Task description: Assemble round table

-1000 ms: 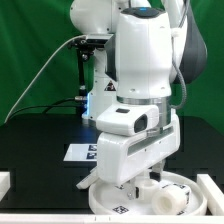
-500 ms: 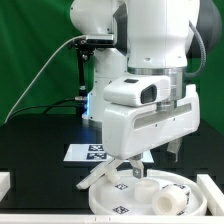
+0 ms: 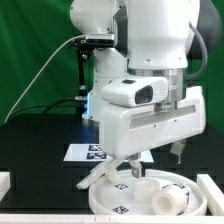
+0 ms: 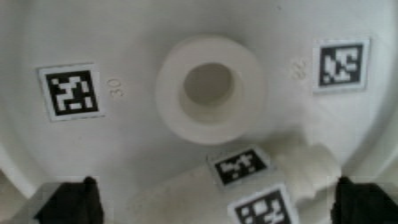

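Note:
The large rimmed round disc lies flat at the front of the table, with a raised round socket in its middle and square tags around it. The thick cylindrical leg, bearing tags, lies on its side on the disc. My gripper hovers above the disc, open and empty. In the wrist view its dark fingertips stand far apart, and the gripper straddles the leg without touching it. A slanted white part leans at the disc's left rim; I cannot tell whether it is the cross-shaped foot piece.
The marker board lies on the black table behind the disc. White blocks sit at the front left and front right edges. A green backdrop and a black stand are behind the arm.
The gripper has risen from down on the disc and now hangs above it, open. Over the last half second it has hardly moved.

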Robot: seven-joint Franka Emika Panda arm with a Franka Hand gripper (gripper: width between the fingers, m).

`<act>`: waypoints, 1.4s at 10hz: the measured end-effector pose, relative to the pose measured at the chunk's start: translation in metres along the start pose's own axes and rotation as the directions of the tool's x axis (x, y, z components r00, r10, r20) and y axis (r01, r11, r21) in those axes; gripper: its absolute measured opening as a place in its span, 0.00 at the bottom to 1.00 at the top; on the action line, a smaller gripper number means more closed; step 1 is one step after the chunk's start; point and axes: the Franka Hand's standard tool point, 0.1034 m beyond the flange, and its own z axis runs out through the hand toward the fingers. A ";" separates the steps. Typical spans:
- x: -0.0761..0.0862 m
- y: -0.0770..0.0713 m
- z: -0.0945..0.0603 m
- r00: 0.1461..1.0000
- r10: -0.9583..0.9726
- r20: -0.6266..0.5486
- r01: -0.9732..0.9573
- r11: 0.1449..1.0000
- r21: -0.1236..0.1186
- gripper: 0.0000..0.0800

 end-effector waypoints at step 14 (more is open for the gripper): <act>0.041 0.012 0.000 0.530 0.839 0.119 -0.847 0.521 0.105 0.81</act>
